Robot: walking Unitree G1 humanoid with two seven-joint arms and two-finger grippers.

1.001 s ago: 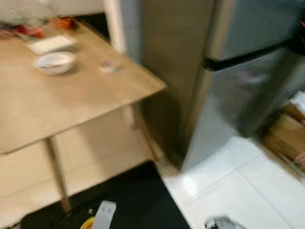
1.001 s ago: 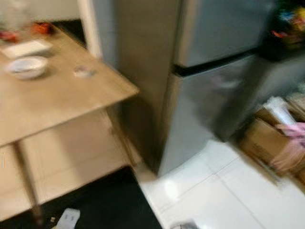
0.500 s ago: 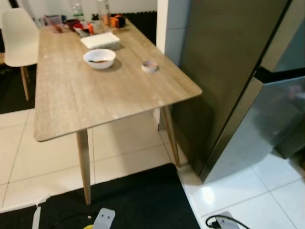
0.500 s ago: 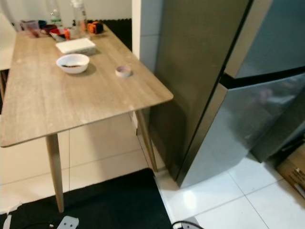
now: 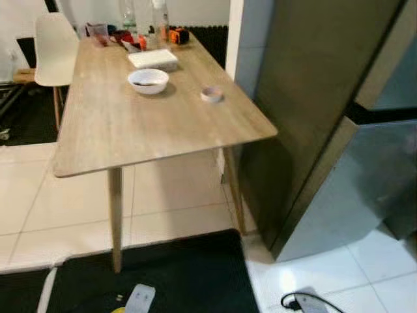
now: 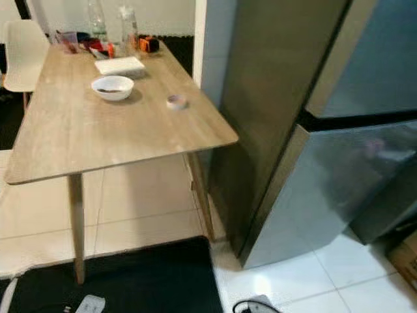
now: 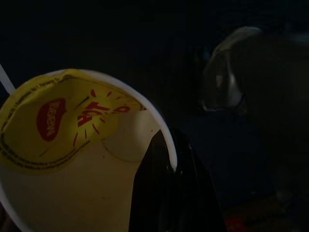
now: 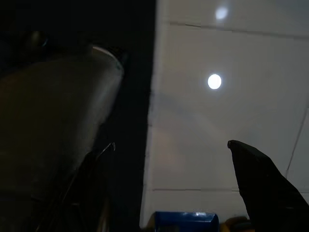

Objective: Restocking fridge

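1. Since half a second ago the camera has panned, bringing the white chair (image 5: 55, 49) further into view at 10 o'clock.
2. The left gripper (image 7: 166, 188) pinches a yellow-lidded white cup (image 7: 72, 154).
3. A white bowl (image 5: 148, 80) sits on the wooden table (image 5: 117, 130).
4. The steel fridge (image 6: 326, 130) stands shut at 3 o'clock.
5. The right gripper (image 8: 251, 179) hangs over white tiles; I cannot tell how its jaws stand.

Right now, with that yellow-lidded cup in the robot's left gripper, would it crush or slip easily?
Probably light and thin-walled: the cup looks like a disposable tub with a foil lid, so a hard squeeze might dent it. One black finger overlaps its rim, and the smooth wall could slip.
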